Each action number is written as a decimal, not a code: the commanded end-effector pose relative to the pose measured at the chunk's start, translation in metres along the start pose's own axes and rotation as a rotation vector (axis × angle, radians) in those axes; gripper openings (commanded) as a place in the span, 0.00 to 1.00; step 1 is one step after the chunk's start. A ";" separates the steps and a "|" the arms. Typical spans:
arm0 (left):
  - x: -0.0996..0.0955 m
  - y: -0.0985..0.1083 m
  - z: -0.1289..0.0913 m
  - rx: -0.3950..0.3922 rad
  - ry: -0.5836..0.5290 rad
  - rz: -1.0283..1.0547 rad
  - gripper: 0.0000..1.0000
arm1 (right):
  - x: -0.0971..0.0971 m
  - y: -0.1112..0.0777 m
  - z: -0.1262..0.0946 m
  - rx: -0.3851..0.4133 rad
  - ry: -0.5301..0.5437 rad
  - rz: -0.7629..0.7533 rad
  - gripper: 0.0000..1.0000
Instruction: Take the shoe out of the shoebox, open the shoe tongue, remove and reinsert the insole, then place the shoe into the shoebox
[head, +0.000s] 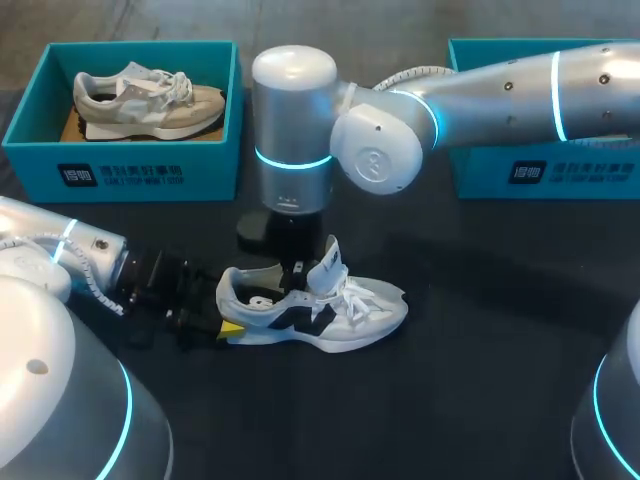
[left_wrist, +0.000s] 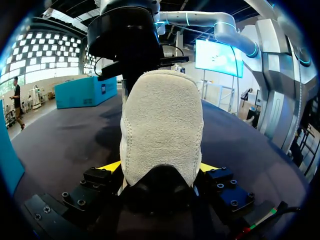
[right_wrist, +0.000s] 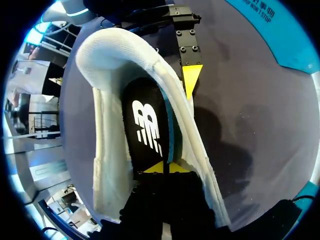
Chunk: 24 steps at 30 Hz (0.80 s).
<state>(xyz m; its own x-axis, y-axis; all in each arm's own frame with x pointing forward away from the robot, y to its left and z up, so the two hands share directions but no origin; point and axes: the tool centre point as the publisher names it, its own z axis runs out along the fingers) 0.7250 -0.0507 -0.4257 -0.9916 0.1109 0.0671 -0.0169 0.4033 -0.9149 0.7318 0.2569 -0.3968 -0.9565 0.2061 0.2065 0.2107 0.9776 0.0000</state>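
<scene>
A white sneaker (head: 330, 312) with a black side logo lies on the dark table, toe to the right. My left gripper (head: 225, 322) is at its heel. In the left wrist view the fuzzy heel (left_wrist: 161, 125) stands between the two yellow fingertips (left_wrist: 111, 166), which press it from both sides. My right arm comes over from the right, and its gripper (head: 293, 272) points down into the shoe's opening. In the right wrist view that gripper (right_wrist: 165, 167) is shut on the middle of the black insole (right_wrist: 146, 125) inside the shoe. The left arm's yellow fingertip (right_wrist: 191, 79) shows beside the heel.
A teal shoebox (head: 140, 170) at the back left holds a beige sneaker (head: 148, 100). A second teal shoebox (head: 540, 170) stands at the back right, partly hidden by my right arm. Bare table lies in front of and right of the white shoe.
</scene>
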 end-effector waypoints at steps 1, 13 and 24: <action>-0.002 0.005 0.004 -0.002 -0.002 0.000 0.00 | 0.008 -0.010 -0.015 -0.007 -0.034 0.007 0.00; -0.002 0.005 0.004 -0.002 -0.002 0.000 0.00 | 0.007 -0.023 -0.032 -0.027 -0.086 0.044 0.00; -0.002 0.005 0.004 -0.002 -0.002 0.000 0.00 | 0.002 -0.024 -0.048 -0.055 -0.123 0.048 0.00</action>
<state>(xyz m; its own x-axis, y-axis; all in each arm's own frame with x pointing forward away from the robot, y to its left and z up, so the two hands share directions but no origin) 0.7251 -0.0506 -0.4257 -0.9916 0.1107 0.0671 -0.0169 0.4034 -0.9149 0.7364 0.2372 -0.3548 -0.9610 0.2605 0.0930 0.2646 0.9637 0.0346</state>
